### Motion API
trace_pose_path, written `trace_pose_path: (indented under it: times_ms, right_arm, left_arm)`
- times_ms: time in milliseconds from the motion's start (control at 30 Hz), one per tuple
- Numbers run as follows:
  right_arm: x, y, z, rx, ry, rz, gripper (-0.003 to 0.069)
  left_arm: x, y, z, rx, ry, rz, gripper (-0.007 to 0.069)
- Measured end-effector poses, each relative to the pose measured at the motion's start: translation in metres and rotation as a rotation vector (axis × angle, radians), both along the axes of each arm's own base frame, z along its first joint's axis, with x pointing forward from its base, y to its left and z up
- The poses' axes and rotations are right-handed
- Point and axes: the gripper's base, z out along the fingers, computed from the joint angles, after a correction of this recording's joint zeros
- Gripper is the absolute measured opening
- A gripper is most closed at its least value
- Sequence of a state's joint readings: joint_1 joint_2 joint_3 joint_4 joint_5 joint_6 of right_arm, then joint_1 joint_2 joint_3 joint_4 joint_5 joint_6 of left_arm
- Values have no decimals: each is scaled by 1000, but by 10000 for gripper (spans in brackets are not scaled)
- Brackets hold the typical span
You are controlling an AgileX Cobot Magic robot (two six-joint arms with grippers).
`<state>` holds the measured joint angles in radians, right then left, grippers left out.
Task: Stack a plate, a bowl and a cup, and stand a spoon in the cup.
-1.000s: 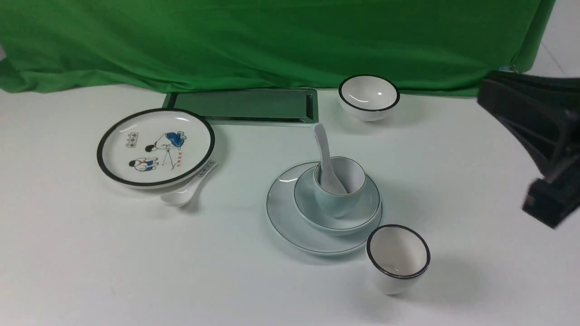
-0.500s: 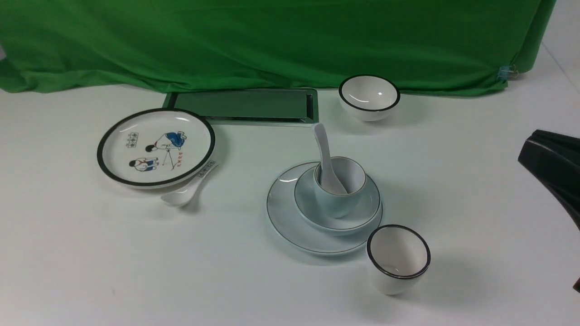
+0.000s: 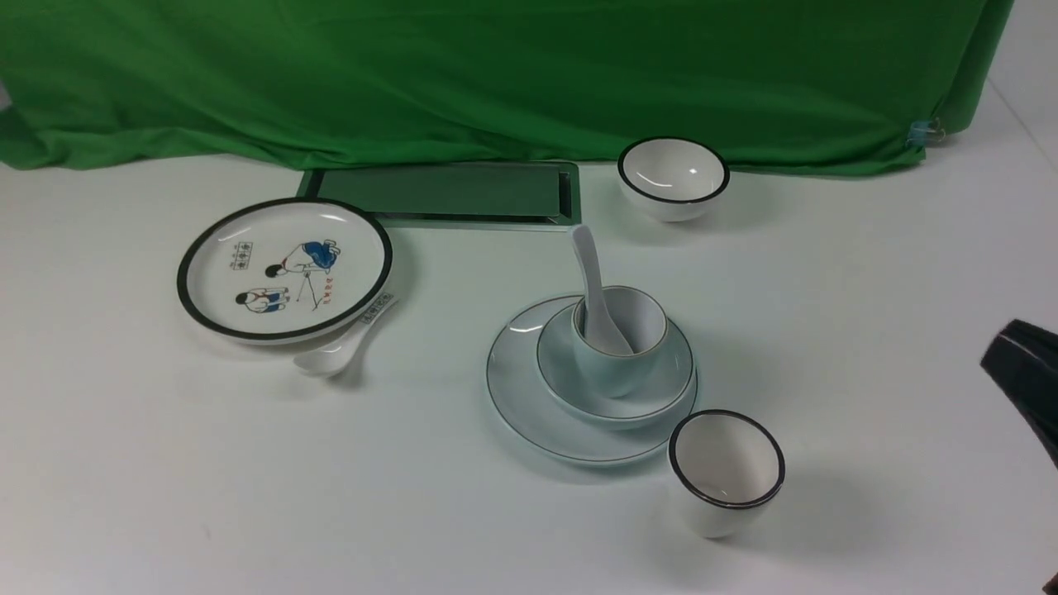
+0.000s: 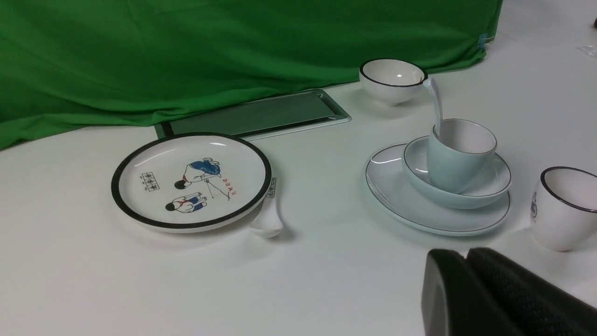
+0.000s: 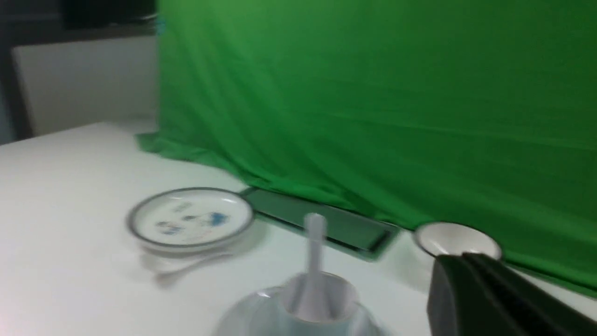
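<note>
Spanning the scene, the table [image 3: 165, 463] bears one stack: plate [image 3: 517, 397] lowest, bowl [image 3: 678, 364] on it, cup [image 3: 612, 372] in the bowl, spoon [image 3: 588, 273] standing in the cup (handle up, leaning left). The left claw [image 4: 466, 256] and right claw [image 5: 461, 261] are both closed, empty, apart from the stack.

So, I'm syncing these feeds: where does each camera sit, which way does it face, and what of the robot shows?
Front: between the arms, raised, looking forward and down at the table; a dark piece of the right arm at the right edge.
Left wrist: low, facing the green cloth; left gripper in the foreground.
Right wrist: low, blurred, facing the cloth; right gripper in the foreground.
Shared: all show the spoon in the cup.
</note>
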<state>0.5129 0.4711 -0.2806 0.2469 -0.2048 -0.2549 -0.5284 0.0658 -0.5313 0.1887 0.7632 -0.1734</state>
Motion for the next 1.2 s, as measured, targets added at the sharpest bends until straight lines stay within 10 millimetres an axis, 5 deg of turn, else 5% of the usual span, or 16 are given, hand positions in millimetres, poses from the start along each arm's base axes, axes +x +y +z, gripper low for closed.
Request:
trace_pose_path:
  times_ms: [333,600,1200]
  right_arm:
    - [-25,-45,-81,67,130,-400,10]
    - [-39,-56,-97,38,229,-558,10]
    - [-41,-57,-100,-35,237,-566,19]
  left_arm:
    - [0,0,0,0,0,0,-6]
    - [0,0,0,1,-1,0,-6]
    - [0,0,0,1,-2,0,-6]
